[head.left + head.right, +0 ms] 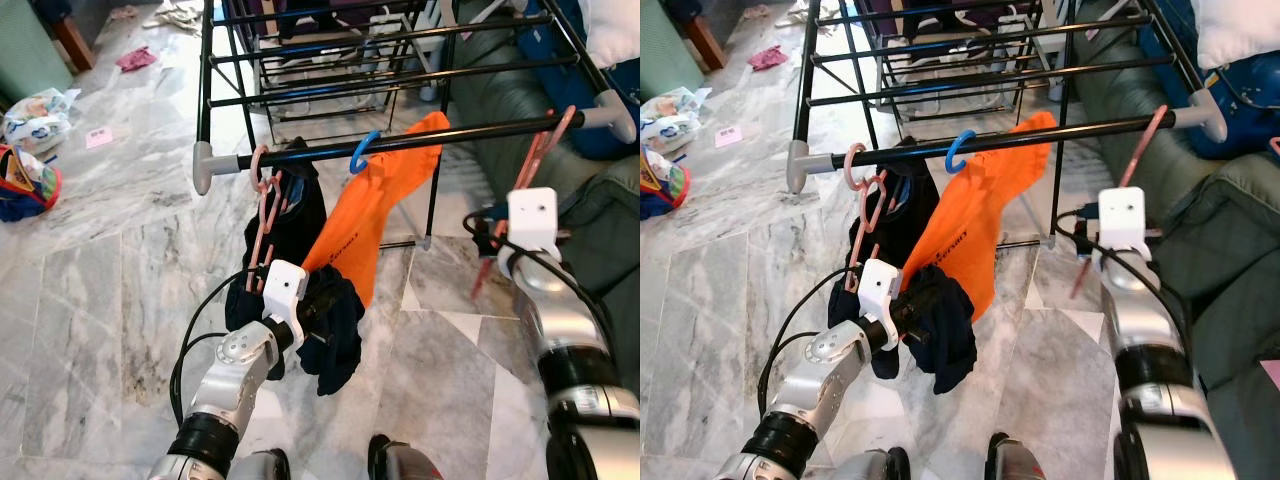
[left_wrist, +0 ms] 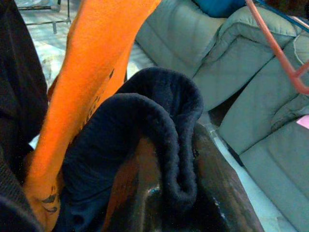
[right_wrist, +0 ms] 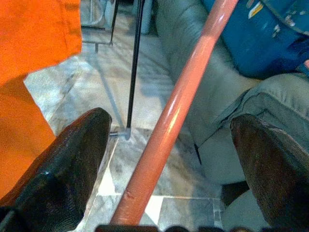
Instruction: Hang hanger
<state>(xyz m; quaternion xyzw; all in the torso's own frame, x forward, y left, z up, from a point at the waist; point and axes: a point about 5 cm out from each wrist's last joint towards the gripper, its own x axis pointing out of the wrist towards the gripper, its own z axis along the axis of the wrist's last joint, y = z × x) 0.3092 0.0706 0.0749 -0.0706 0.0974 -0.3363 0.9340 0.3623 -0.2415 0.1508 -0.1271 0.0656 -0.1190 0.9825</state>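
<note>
Grey-veined marble floor runs under a black drying rack, with a grey sofa to its right and scattered bags off to the robot's left.

In the left eye view, a dark garment hangs from a pink hanger hooked on the rack's front bar, beside an orange garment on a blue hook. The left gripper is pushed into the dark cloth low down, likely steadying it. A second salmon hanger hangs at the bar's right end, its hook apparently over the bar, with the right gripper just below it.

The right eye view gives the same layout; the salmon hanger slants from the bar down toward the right wrist.

In the left wrist view, a fold of dark fabric is draped over a finger; whether the fingers pinch it I cannot tell.

In the right wrist view, the two black fingers stand wide apart, with the hanger's rod running between them, touching neither, so it is not gripped.
</note>
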